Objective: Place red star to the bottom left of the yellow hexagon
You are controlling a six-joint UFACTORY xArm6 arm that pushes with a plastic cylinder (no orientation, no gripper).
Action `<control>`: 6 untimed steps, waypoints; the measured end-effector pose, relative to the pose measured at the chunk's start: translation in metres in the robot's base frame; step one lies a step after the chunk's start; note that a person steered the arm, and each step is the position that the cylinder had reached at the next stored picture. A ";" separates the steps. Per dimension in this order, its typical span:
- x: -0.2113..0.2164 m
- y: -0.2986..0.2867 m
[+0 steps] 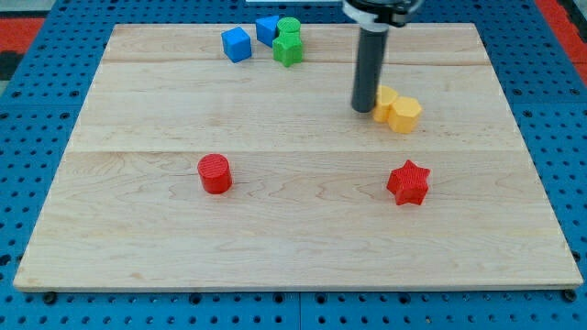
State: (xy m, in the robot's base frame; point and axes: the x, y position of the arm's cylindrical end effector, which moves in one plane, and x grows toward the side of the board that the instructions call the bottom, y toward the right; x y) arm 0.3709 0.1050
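Resting against what seemed another yellow block (pixel 385 99) beside the yellow hexagon (pixel 404 115), my tip (pixel 364 109), gripperless and holding nothing, had the red star (pixel 408 182) below-right.

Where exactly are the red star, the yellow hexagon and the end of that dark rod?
red star (pixel 408 182): camera view, middle of its top face.
yellow hexagon (pixel 404 113): camera view, centre of its top face.
my tip (pixel 364 109): camera view, rod's very bottom end, just left of the yellow blocks.
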 end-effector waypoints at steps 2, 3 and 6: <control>0.029 0.026; 0.066 0.015; 0.189 -0.018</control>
State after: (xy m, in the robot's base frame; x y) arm 0.5596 0.0874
